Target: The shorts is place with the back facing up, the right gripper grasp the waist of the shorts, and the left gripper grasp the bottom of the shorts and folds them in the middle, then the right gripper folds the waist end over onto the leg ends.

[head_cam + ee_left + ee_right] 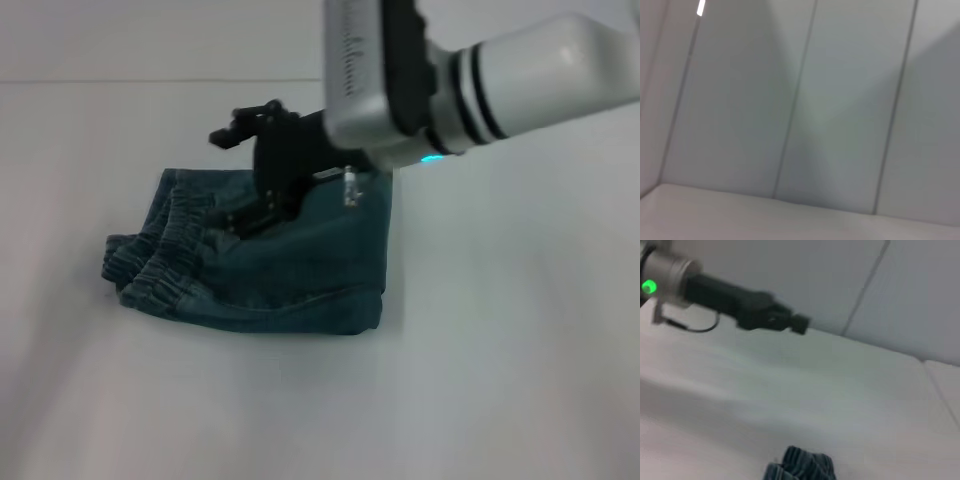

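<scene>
The shorts (300,270) lie folded into a compact denim block on the white table, with the fold along the right side. The gathered elastic waist (165,250) lies on top at the left; a bit of it shows in the right wrist view as the waist (800,466). My right gripper (236,175) reaches in from the upper right and hovers over the block's upper middle. Its two black fingers stand apart, one above the waist and one low against the denim. The leg ends are hidden under the folded layers. My left gripper (801,325) hangs far off over the table, seen only in the right wrist view.
A white table (500,380) spreads around the shorts on all sides. A pale panelled wall (800,100) stands behind it. The left wrist view holds only that wall and a strip of table.
</scene>
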Motion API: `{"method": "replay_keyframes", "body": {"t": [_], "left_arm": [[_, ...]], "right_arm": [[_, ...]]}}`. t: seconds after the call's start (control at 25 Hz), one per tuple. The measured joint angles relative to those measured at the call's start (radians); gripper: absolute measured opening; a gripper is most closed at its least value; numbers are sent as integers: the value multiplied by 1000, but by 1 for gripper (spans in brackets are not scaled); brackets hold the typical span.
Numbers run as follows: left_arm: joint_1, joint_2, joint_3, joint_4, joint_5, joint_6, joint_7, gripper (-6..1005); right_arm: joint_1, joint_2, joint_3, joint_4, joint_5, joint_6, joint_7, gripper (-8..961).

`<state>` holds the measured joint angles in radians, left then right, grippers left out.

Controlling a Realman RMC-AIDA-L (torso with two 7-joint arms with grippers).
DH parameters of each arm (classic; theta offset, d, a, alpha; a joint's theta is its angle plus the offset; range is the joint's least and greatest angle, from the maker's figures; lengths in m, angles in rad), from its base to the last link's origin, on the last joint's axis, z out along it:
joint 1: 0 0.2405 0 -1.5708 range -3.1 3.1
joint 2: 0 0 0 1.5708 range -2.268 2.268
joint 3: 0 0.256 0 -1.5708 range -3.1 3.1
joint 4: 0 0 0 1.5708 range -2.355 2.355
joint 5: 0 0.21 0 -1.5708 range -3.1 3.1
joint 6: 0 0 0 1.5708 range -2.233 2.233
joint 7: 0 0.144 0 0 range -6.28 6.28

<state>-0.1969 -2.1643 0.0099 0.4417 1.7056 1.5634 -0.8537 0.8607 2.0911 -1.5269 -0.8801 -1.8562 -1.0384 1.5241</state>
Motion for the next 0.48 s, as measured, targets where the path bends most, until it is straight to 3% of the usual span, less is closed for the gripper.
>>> {"method": "replay_keyframes", "body": {"t": [0.2,0.48], "left_arm": [[1,0,123,26,49,39,-10,80],[-19,1,175,60,265,126,-81,87]], "right_arm": [[-174,0,62,-24,119,-24,-43,908],[-441,-2,151,17,319,-183,-221,916]]}}
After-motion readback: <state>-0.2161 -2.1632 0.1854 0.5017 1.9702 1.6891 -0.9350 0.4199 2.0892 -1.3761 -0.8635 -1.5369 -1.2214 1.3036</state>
